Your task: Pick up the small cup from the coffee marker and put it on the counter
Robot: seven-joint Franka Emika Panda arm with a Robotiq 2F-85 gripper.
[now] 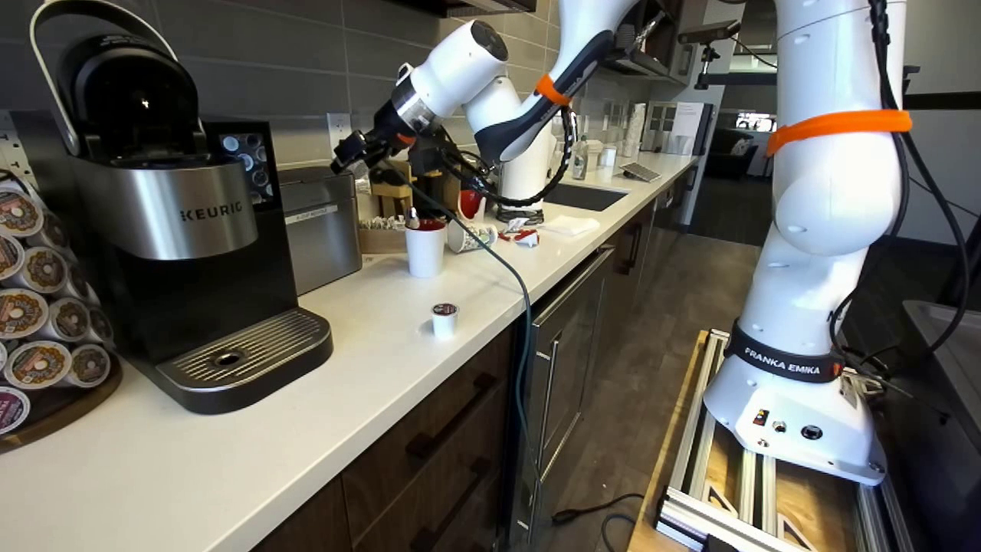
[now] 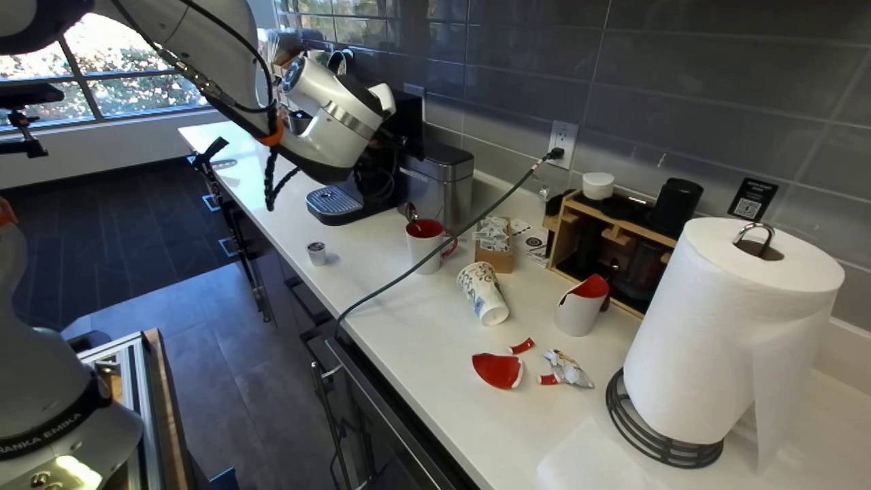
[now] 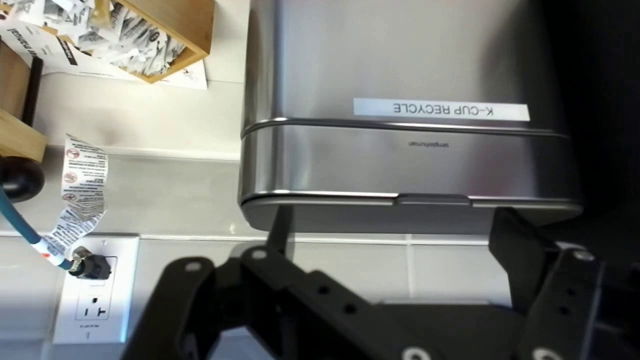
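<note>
The small cup (image 1: 444,323) stands upright on the off-white counter (image 1: 368,353), near its front edge. It also shows in an exterior view (image 2: 316,255). Its top is dark and its side whitish. The black and silver coffee marker (image 1: 191,222) stands beside it with its head raised. Its drip tray (image 1: 253,353) holds no cup. My gripper (image 1: 345,157) is high at the top of the grey box appliance, away from the small cup. In the wrist view its fingers (image 3: 392,220) are wide apart with nothing between them. The small cup is out of the wrist view.
A grey recycle box (image 1: 322,230) stands beside the coffee marker. A white mug with red inside (image 2: 425,248), a fallen paper cup (image 2: 483,292), red broken pieces (image 2: 500,371) and a paper towel roll (image 2: 735,340) are on the counter. A cable (image 2: 435,252) crosses it.
</note>
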